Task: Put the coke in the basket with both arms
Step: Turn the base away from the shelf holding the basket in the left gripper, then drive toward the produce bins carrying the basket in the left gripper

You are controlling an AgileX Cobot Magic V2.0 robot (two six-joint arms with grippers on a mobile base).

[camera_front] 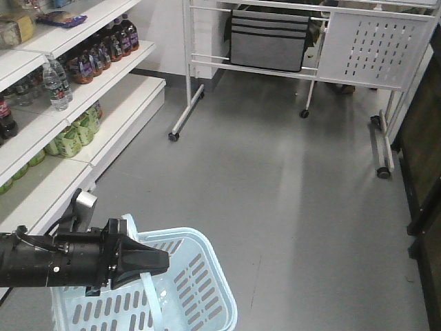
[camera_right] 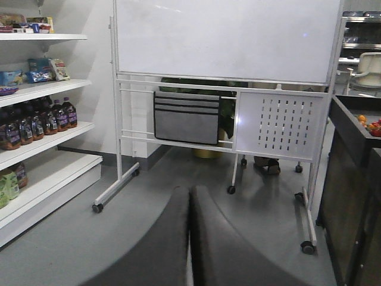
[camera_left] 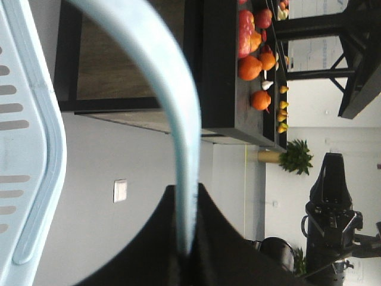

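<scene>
The basket's handle is clamped between the closed fingers of the left gripper at near left, apparently so it can be carried. The right gripper is pressed closed on nothing. The coke is likely the dark bottle with a red label on the shelf at far left.

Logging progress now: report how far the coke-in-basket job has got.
Done: the left gripper is shut on the handle of the basket. In hand: nothing more; the right gripper is shut and empty, facing a whiteboard stand. Left: what is likely the coke is still on the shelf at far left, so grasping it and putting it in the basket both remain.
</scene>
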